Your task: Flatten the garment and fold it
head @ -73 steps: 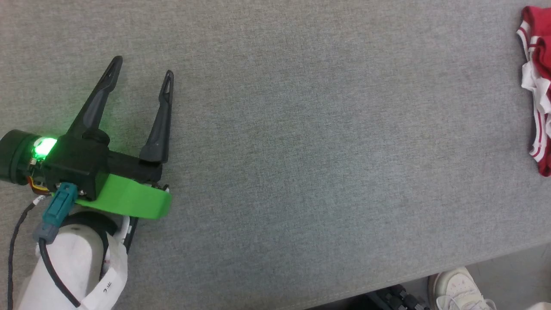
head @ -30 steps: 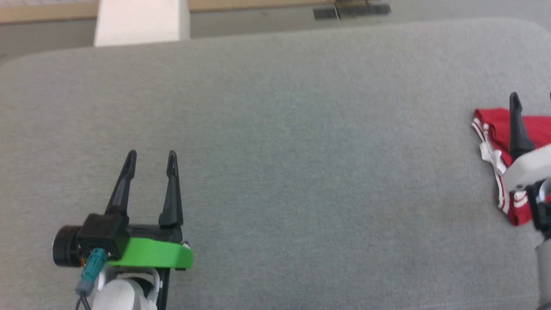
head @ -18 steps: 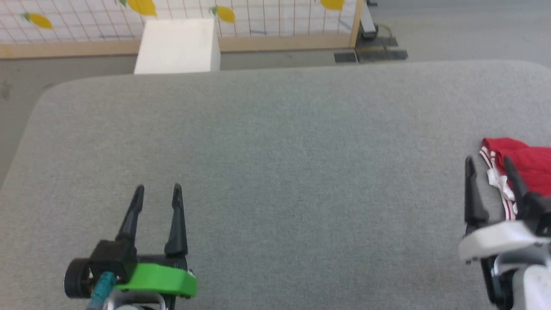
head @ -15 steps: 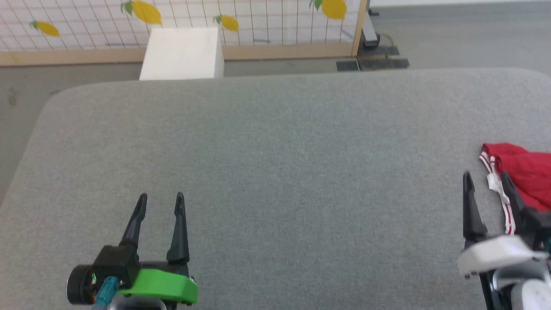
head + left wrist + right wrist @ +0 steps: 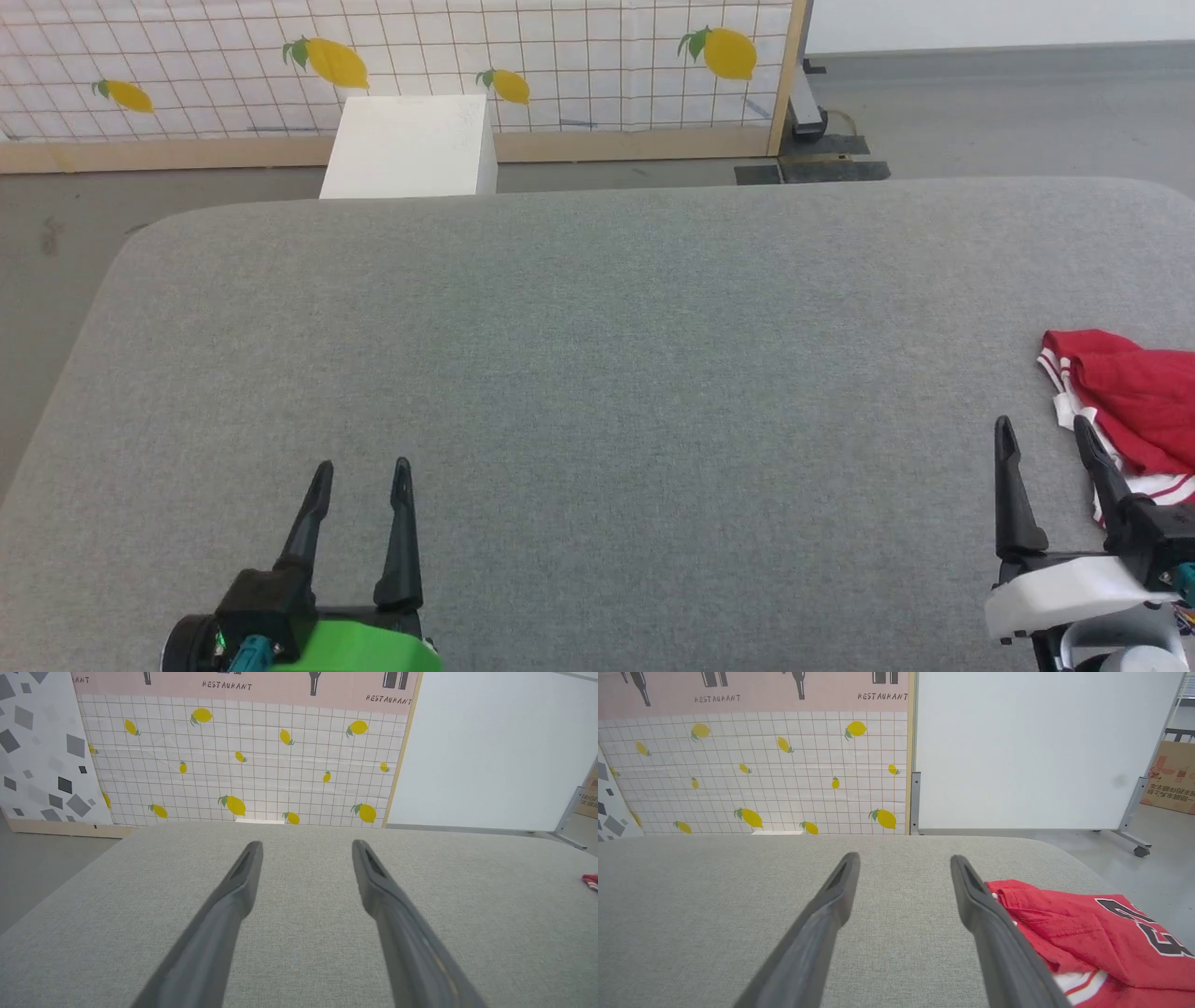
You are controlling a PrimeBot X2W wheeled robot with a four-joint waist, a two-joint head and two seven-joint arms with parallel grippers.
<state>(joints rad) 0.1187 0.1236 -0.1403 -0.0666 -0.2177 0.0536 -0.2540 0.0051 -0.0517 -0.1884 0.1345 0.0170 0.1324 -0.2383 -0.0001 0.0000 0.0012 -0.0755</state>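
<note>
Head view has tilted up: the crumpled red jersey (image 5: 1134, 411) now lies at three o'clock, just beside the right gripper (image 5: 1042, 425). It and the left gripper (image 5: 362, 464), at seven o'clock, gape empty. Closing both, still empty, likely follows.

garment (image 5: 1134, 411) on table (image 5: 597, 373), far right, beside right tool (image 5: 1039, 434)

White box (image 5: 409, 147) stands between grey table (image 5: 597, 373) and lemon-print panel (image 5: 392, 65)

"RESTAURANT" repeats along the pink banner (image 5: 224, 685) above the lemon-print panel (image 5: 243, 788); the garment (image 5: 1073, 926) bears partly hidden black numerals.
</note>
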